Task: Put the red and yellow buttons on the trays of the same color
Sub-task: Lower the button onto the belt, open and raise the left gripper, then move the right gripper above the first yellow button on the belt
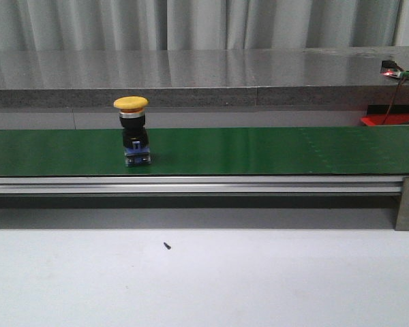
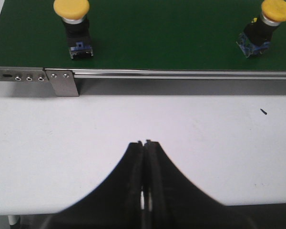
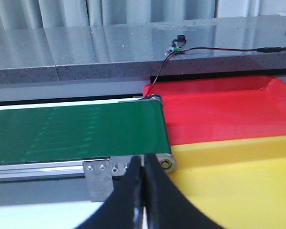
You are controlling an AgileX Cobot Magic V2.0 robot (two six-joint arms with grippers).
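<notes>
In front of you a matte green conveyor belt (image 1: 259, 150) with a brushed metal rail crosses the far side of the smooth white desk (image 1: 204, 279). A yellow button (image 1: 131, 103), a mushroom cap on a black cylinder with a blue base, stands upright on the belt left of centre. Your left wrist view shows a second yellow button (image 2: 71, 8) further along. Your left gripper (image 2: 144, 145) and right gripper (image 3: 142, 160) are clenched, holding nothing. At the belt's right end lie a glossy red tray (image 3: 229, 109) and yellow tray (image 3: 238, 186), side by side.

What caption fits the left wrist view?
Closed left gripper over white table, facing two yellow buttons upright on the green belt.
</notes>
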